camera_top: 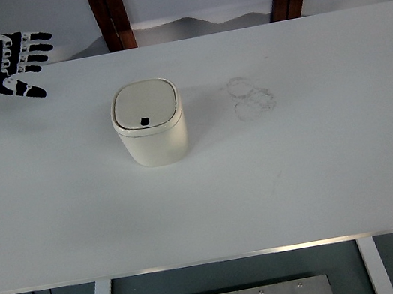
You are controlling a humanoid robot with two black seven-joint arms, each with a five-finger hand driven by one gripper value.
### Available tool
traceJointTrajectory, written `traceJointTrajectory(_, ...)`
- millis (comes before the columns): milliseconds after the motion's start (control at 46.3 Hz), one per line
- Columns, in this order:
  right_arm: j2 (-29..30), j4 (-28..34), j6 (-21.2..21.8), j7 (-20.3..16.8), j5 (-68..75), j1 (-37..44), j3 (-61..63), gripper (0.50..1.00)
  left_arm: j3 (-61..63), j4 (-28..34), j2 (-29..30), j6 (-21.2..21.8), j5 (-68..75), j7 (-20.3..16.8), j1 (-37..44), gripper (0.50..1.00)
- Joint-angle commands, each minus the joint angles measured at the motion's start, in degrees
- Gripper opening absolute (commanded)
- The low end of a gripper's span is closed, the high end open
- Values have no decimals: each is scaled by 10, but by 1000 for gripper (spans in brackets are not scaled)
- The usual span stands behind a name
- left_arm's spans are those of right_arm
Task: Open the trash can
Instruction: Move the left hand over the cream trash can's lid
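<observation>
Lid closed on cream trash can (150, 123), standing just left of counter (322, 170) centre. Left hand (10, 62), fingers spread and empty, hovers well apart at ten o'clock. Advise pressing the lid's dark front button (145, 121) squarely downward.

Smooth cream plastic on the trash can (150, 125), lid faintly satin. The desk (300, 174) is matt white, marked by faint ring stains (251, 96). The left hand (10, 62) shows glossy black-and-white plastic segments.

Bare table (322, 170) all around the lone trash can (150, 123), its lid (145, 105) unobstructed above.
</observation>
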Motion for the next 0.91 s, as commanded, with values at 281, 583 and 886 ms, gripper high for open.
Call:
traceJointTrajectory(281,0,0,0,0,0,0,0,995,0,-14,-46,-11,102,0,-22,1000)
traceJointTrajectory(583,0,0,0,1,0,0,0,995,0,-36,-100,-11,188,5,-59,1000)
traceJointTrajectory(886,0,0,0,0,0,0,0,995,0,-67,-118,-11,188,67,-64,1000)
